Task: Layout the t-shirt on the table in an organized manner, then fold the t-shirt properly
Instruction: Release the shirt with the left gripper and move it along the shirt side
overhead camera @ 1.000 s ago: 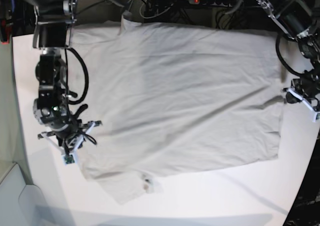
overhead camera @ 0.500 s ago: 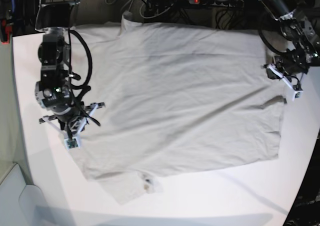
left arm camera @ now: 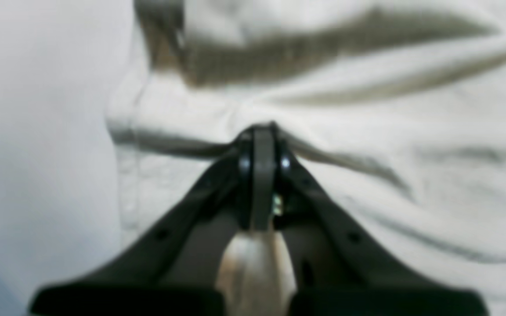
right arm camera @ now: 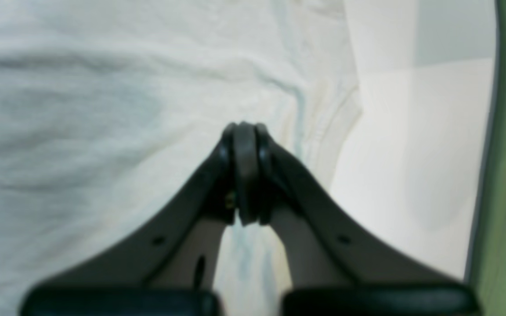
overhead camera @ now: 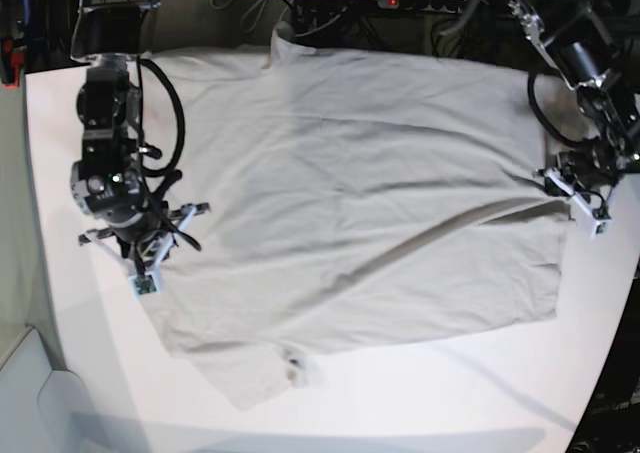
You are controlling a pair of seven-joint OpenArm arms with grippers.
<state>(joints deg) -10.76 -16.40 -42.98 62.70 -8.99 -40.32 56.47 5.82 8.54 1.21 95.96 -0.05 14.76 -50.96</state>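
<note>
Left wrist: left gripper [left arm camera: 258,131] has its fingers pressed together, pinching a raised fold of the t-shirt [left arm camera: 367,114] just inside its hem, bare counter [left arm camera: 37,131] off to the side. Right wrist: right gripper [right arm camera: 245,131] is likewise clamped shut, fingers on cloth near the seamed edge; an actual pinch is likely, but blur hides it. Base: t-shirt [overhead camera: 360,193] lies spread flat across the counter [overhead camera: 480,393], right gripper [overhead camera: 140,273] at one side edge, left gripper [overhead camera: 585,198] at the opposite one. Versus half a second back, the left one has dropped lower along its edge and the shirt's far edge has shifted sideways, with a diagonal crease pulled across the body. Reads as layout tensioning, folding not started.
</note>
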